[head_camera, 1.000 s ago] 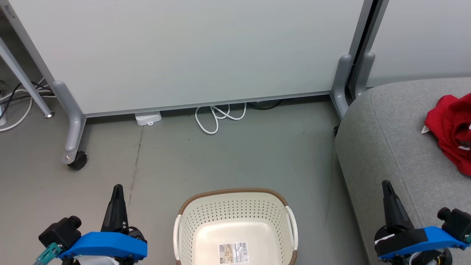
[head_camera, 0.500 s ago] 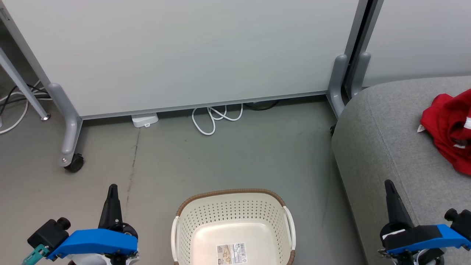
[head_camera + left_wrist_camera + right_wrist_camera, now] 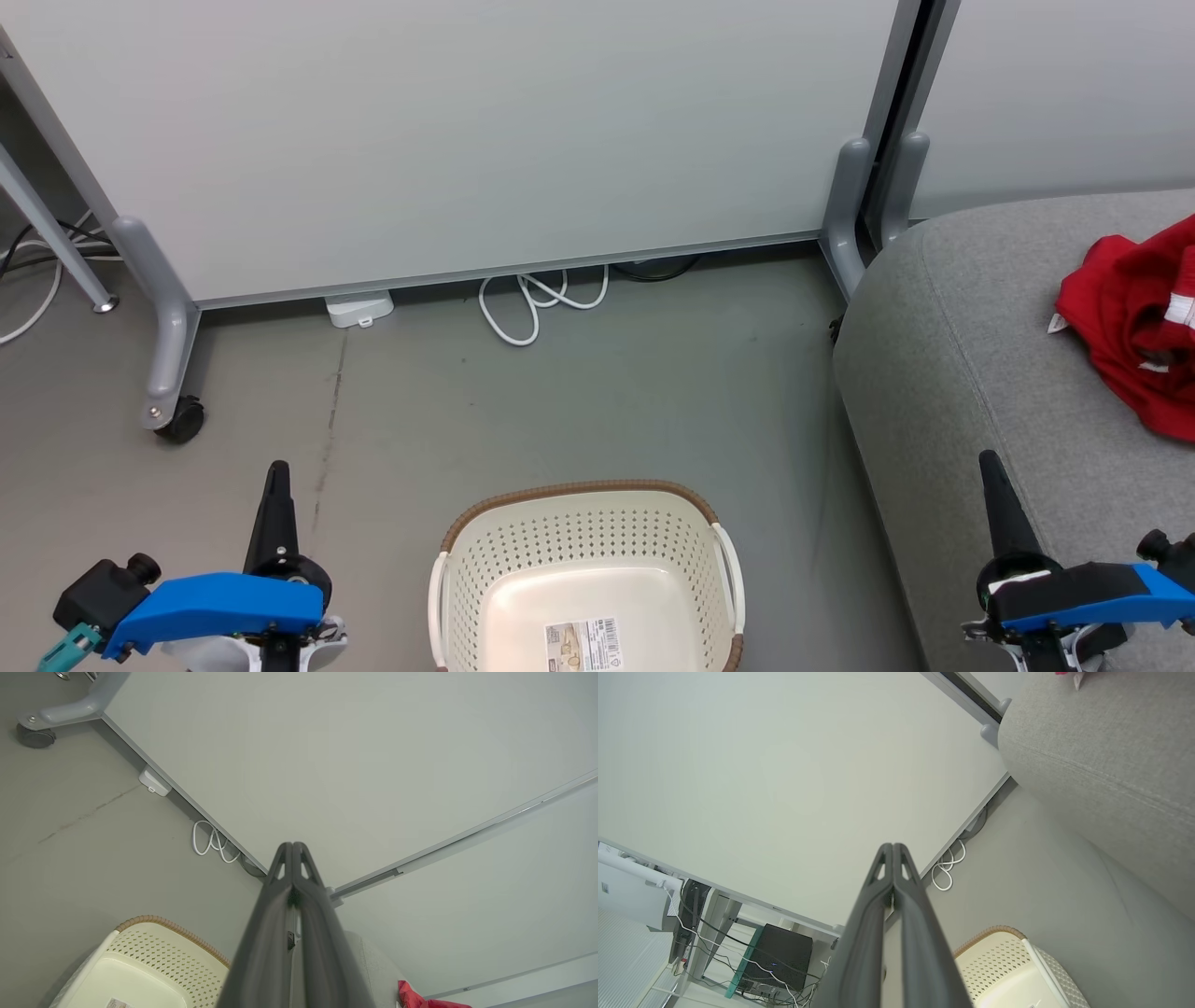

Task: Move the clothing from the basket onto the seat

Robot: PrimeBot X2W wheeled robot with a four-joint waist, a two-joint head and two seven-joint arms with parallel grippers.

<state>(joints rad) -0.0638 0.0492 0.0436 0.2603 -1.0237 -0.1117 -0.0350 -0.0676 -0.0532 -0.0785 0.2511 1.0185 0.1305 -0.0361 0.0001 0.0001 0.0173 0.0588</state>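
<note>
Head view, left to right.

Left gripper (image 3: 277, 471) at 8 o'clock, above bare floor; its 2 fingers are pressed together with nothing between them; the left wrist view agrees. Partition caster (image 3: 177, 420) at 9 o'clock and a white cable (image 3: 523, 313) coiled at 12 o'clock; both are well apart from the arms.

Basket (image 3: 579, 488) at 6 o'clock, on the floor between the 2 grippers; on its bottom there is a paper label (image 3: 583, 644) and no fabric; its near edge is cut off by the frame.

Seat (image 3: 971, 392) from 3 to 5 o'clock; right gripper (image 3: 992, 467) at 4 o'clock over the seat's left part, fingers together, empty. Clothing (image 3: 1125, 327) at 3 o'clock, lying on the seat as a bunched red heap with a white tag (image 3: 1056, 324); it is cut by the frame edge, so I cannot tell whether it is 1 or 2 garments.

Judgement: the transfer looks done or nearly done.

Risks:
1. A piece in the unseen near part of the basket would be left behind.
2. If the right arm swings toward 3 o'clock, its finger could rake the heap and drag it off the cushion.
3. If either arm drops toward 6 o'clock, it could strike a handle and shove the basket, which looks light.
</note>
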